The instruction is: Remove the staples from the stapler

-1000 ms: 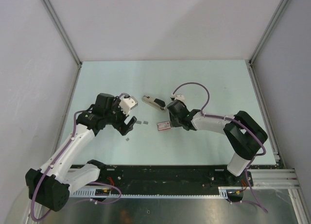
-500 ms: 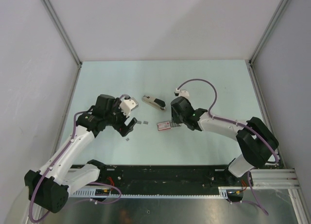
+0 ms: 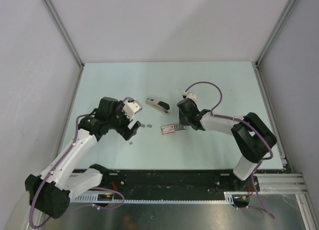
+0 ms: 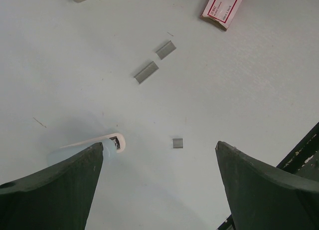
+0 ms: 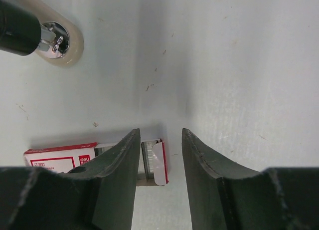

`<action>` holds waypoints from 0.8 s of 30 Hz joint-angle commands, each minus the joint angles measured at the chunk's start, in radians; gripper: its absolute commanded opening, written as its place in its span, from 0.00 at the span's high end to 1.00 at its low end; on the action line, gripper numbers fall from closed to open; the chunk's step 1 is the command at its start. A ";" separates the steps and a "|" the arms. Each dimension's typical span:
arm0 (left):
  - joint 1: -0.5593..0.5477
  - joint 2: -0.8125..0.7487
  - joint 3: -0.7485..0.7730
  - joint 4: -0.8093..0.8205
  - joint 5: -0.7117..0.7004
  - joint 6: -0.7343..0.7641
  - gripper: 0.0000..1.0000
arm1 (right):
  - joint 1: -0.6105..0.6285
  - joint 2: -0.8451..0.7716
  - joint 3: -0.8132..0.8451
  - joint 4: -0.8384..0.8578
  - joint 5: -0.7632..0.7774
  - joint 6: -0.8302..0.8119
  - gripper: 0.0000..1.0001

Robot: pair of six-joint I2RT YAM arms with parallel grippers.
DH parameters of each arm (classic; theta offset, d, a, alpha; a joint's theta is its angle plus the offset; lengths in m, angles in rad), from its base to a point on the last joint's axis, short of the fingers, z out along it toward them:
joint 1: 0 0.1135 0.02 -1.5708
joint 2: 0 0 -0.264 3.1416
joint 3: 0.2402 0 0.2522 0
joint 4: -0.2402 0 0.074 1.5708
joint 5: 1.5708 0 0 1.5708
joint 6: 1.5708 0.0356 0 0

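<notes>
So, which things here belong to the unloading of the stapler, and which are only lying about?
Job: stapler; loose staple strips, near the open left claw.
Also the job: red-and-white staple box, probably, as the right claw stands over its open end.

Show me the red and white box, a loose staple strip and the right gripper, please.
red and white box (image 4: 223, 4): left wrist view, its printed top face.
staple strip (image 4: 146, 72): left wrist view, middle of the strip.
right gripper (image 5: 159, 134): right wrist view, gap midway between its fingertips.
</notes>
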 commanded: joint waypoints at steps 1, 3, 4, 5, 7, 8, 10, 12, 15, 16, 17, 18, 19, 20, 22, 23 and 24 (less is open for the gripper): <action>-0.012 -0.010 0.007 0.005 0.003 0.012 0.01 | -0.001 0.017 0.008 0.044 0.019 0.004 0.57; -0.013 -0.008 0.008 0.005 0.003 0.012 0.01 | 0.006 0.022 0.008 0.037 0.024 0.007 0.57; -0.013 -0.007 0.009 0.005 0.004 0.012 0.01 | 0.011 0.026 0.008 0.033 0.029 0.007 0.57; -0.014 -0.005 0.010 0.006 0.004 0.011 0.01 | 0.016 0.030 0.008 0.029 0.033 0.007 0.57; -0.016 -0.002 0.012 0.006 0.003 0.010 0.00 | 0.026 0.038 0.007 0.021 0.044 0.008 0.58; -0.017 0.000 0.014 0.005 0.002 0.009 0.01 | 0.031 0.040 0.008 0.017 0.049 0.010 0.58; -0.020 0.001 0.014 0.005 -0.002 0.009 0.01 | 0.041 0.047 0.007 0.009 0.057 0.012 0.58; -0.022 0.002 0.016 0.005 -0.004 0.009 0.01 | 0.049 0.056 0.007 0.001 0.066 0.016 0.59; -0.025 -0.002 0.016 0.004 -0.006 0.008 0.00 | 0.062 0.071 0.007 -0.005 0.074 0.023 0.60; -0.026 -0.005 0.016 0.005 -0.006 0.008 0.01 | 0.067 0.074 0.007 -0.008 0.076 0.025 0.60; -0.026 -0.007 0.015 0.005 -0.006 0.008 0.00 | 0.073 0.077 0.007 -0.011 0.080 0.028 0.61; -0.027 -0.011 0.013 0.005 -0.007 0.007 0.00 | 0.080 0.079 0.007 -0.014 0.085 0.030 0.61; -0.027 -0.015 0.012 0.005 -0.008 0.008 0.01 | 0.087 0.079 0.007 -0.017 0.089 0.033 0.62; -0.027 -0.018 0.010 0.004 -0.010 0.009 0.01 | 0.094 0.079 0.007 -0.022 0.093 0.036 0.62; -0.028 -0.023 0.005 0.004 -0.012 0.013 0.01 | 0.104 0.078 0.006 -0.030 0.098 0.042 0.63; -0.028 -0.025 0.002 0.005 -0.014 0.015 0.01 | 0.108 0.076 0.005 -0.035 0.100 0.044 0.63; -0.028 -0.026 -0.001 0.005 -0.014 0.015 0.01 | 0.112 0.074 0.003 -0.039 0.102 0.047 0.63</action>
